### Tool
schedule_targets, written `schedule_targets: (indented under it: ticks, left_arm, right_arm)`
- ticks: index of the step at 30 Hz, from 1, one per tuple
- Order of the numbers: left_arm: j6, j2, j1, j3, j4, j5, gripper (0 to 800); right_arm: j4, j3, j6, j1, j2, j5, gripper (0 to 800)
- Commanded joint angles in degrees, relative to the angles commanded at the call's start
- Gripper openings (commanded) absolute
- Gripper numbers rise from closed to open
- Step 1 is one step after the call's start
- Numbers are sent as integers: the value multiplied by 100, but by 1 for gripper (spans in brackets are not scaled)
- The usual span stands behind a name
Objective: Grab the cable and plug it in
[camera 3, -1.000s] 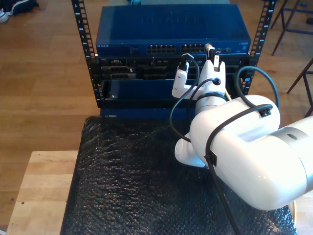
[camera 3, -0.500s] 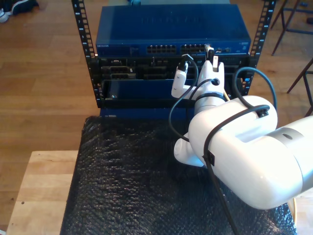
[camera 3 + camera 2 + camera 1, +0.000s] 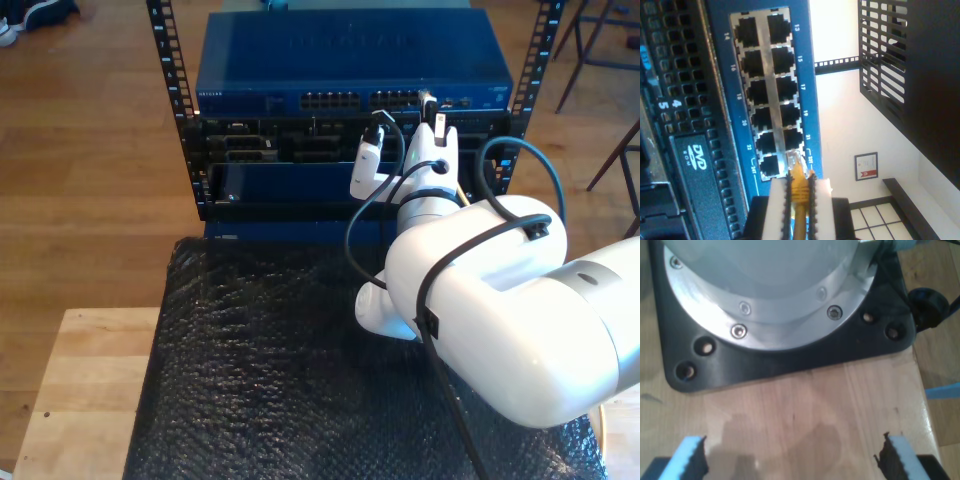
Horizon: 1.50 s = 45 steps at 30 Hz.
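Second gripper [image 3: 799, 200] clenched on the cable [image 3: 799, 187], clear plug tip just at the last socket of the blue switch [image 3: 807, 100]. Best kept square to that socket, pushed straight in, no twist. First gripper [image 3: 790, 460] released, idle over wooden counter [image 3: 805, 405].

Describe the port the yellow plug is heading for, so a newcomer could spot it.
Start at the blue network switch on top of the black rack, then its block of numbered ports. The cable, pinched in my second gripper, has its plug tip at the end port marked 23. Its neighbours all look empty; this one meets the yellow plug.
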Motion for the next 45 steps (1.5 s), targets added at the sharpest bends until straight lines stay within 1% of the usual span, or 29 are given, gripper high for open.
schedule_targets:
  ticks: [12,45]
  left_arm:
    - [0,0,0,0,0,0,800]
    - [0,0,0,0,0,0,800]
  right_arm:
    - [0,-193,9,-9,35,9,0]
    - [-9,-202,26,-35,132,18,0]
